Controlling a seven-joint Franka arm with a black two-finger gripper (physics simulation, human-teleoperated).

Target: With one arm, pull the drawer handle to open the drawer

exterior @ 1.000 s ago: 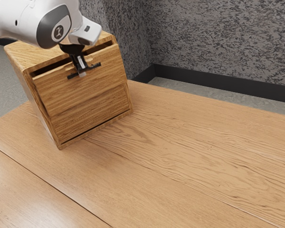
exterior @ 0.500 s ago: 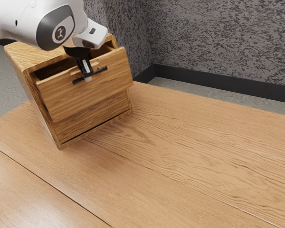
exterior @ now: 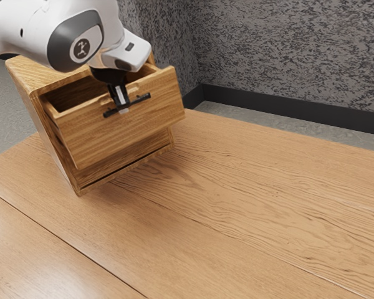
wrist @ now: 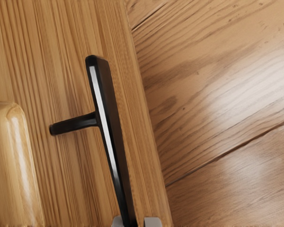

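Observation:
A small wooden cabinet (exterior: 50,146) stands at the table's far left in the exterior view. Its upper drawer (exterior: 121,128) is pulled partway out toward the exterior view's right, with the dark inside showing behind the front. A black bar handle (exterior: 126,104) sits on the drawer front. My gripper (exterior: 120,99) comes down from above and is shut on the handle. In the wrist view the black handle (wrist: 106,142) runs along the drawer front (wrist: 47,71), and its stem joins the wood.
The wide wooden table (exterior: 249,212) stretches to the exterior view's right and front of the cabinet. A speckled grey wall (exterior: 287,43) with a dark baseboard runs behind the table. The lower drawer front (exterior: 121,156) sits flush in the cabinet.
The upper drawer has slid further out toward the exterior view's right, and my gripper has moved with it, still shut on the handle.

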